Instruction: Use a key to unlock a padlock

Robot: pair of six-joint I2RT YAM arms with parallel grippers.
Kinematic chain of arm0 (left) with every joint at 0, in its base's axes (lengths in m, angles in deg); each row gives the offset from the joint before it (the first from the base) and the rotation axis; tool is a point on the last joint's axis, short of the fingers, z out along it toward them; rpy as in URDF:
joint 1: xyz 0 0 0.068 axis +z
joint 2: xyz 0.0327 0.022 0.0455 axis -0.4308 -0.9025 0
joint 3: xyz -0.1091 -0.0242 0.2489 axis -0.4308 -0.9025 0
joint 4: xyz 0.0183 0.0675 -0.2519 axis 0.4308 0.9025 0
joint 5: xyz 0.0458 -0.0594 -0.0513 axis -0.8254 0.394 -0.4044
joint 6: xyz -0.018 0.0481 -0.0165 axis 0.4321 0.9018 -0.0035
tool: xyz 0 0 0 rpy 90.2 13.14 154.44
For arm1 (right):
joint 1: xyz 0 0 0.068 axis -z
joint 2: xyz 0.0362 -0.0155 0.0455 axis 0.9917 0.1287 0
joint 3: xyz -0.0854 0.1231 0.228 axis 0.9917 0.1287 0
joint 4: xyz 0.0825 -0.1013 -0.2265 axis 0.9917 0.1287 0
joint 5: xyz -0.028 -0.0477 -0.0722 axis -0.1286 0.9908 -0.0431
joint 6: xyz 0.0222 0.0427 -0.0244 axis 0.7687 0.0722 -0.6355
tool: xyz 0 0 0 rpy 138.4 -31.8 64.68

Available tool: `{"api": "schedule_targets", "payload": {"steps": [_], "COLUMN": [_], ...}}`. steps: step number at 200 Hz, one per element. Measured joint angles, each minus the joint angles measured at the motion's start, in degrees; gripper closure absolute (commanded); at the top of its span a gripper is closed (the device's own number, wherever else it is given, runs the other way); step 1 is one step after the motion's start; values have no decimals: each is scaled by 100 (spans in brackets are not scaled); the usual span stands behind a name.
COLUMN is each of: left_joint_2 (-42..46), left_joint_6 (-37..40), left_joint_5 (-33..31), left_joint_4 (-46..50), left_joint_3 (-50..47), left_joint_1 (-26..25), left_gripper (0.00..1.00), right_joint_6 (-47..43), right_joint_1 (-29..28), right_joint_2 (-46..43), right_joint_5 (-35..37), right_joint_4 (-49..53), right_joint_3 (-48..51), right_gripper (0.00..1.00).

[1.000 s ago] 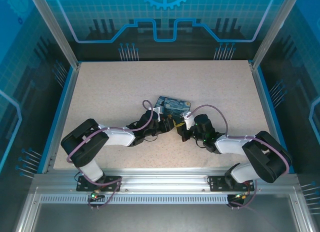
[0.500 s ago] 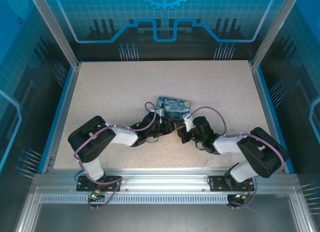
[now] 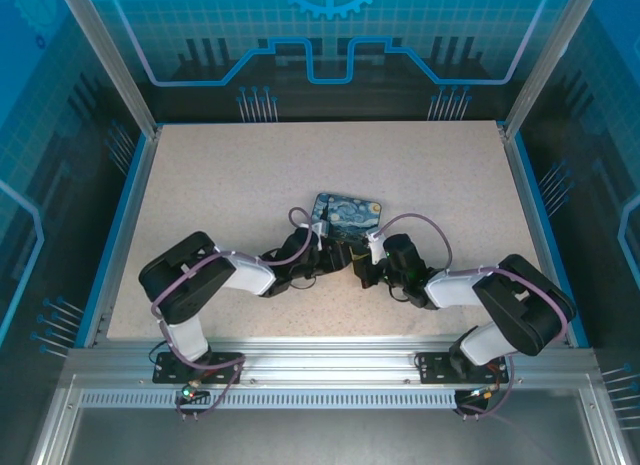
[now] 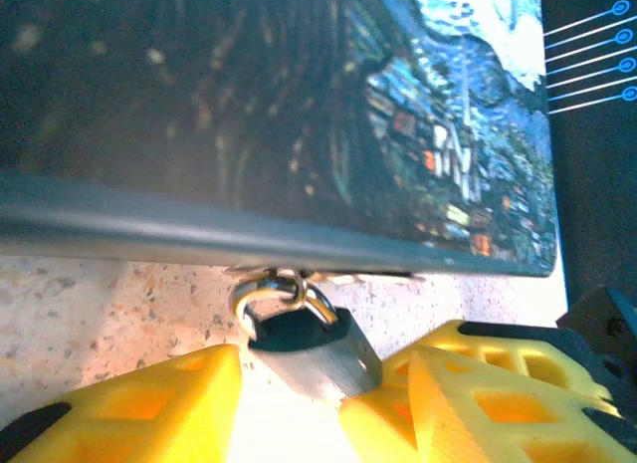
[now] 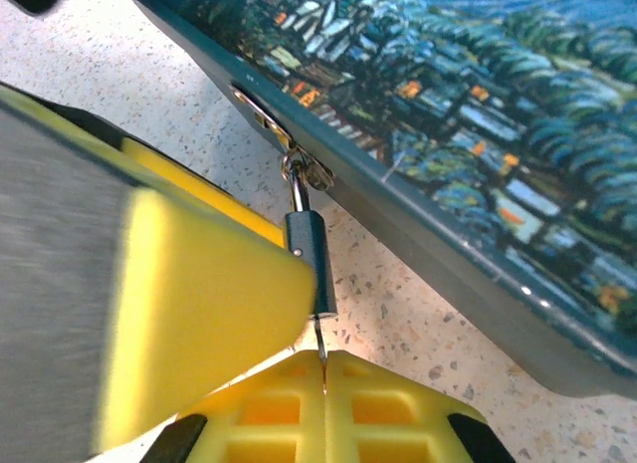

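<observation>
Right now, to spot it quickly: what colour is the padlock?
The padlock is dark with a silvery face; left wrist view.

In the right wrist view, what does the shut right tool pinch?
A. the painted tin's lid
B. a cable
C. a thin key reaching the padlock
C: the right tool is shut on the thin key, whose blade meets the underside of the padlock hanging from the painted tin.

1x padlock (image 4: 314, 346), 1x key (image 5: 319, 346), 1x tin (image 3: 345, 212), 2x arms (image 3: 238, 275)
</observation>
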Motion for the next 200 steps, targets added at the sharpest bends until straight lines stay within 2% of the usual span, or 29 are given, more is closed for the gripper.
{"api": "schedule_targets", "payload": {"steps": [23,60,95,200], "left_joint_2": [295,433,83,-798], "left_joint_6": [-2,-286,-629,-1425], "left_joint_5": [0,85,201,417], "left_joint_4": [-31,-581,-1141,-2664], "left_joint_3": [-146,-662,-809,-833], "left_joint_1": [55,304,398,398], "left_gripper": [44,44,45,58], "right_joint_6": [232,636,1019,2288], "right_joint_1": [-24,-66,-66,-66], "right_joint_2": [7,-22,-70,-212], "right_joint_5": [-7,-42,-208,-516], "right_joint_4": [0,98,422,890], "right_joint_3": [0,-7,-190,-404], "right_gripper": [100,100,100,100]}}
